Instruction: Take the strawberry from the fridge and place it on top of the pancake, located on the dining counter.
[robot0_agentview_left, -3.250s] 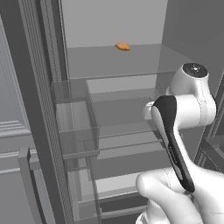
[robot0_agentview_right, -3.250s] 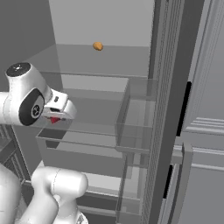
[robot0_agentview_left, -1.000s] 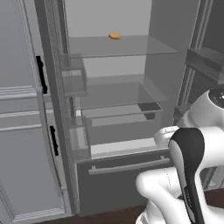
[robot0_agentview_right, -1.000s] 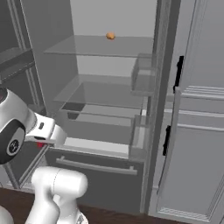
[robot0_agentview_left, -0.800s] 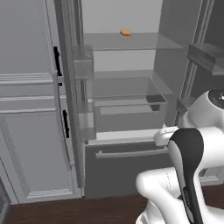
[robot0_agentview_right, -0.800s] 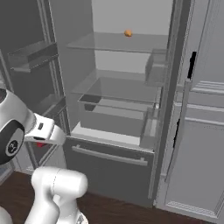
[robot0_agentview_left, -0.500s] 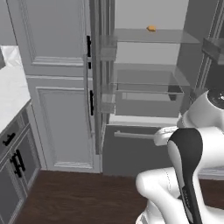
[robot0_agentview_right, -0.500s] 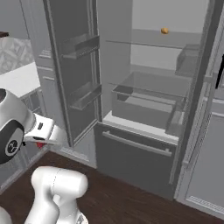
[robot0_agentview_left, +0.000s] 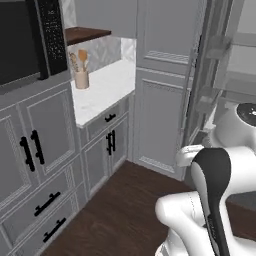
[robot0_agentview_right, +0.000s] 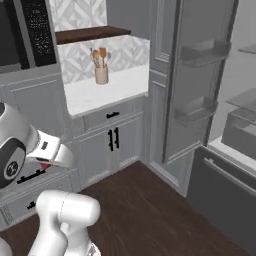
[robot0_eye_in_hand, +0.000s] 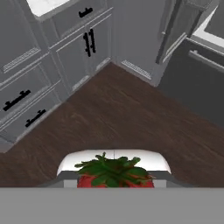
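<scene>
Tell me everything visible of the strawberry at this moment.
The strawberry sits at the bottom of the hand view, close to the camera: a red body, mostly cut off by the lower edge, topped by a spiky crown of dark green leaves. It looks glossy and whole. It lies between the gripper fingers, which are shut on it, carried above the dark wooden floor. In the right base view a small patch of red shows under the white hand. Nothing else touches it.

We've got a red strawberry (robot0_eye_in_hand: 114, 175) with green leaves right in the claw (robot0_eye_in_hand: 114, 181); dark brown wood floor (robot0_eye_in_hand: 131, 118) below it; grey cabinets (robot0_eye_in_hand: 57, 61) with black handles beyond.
</scene>
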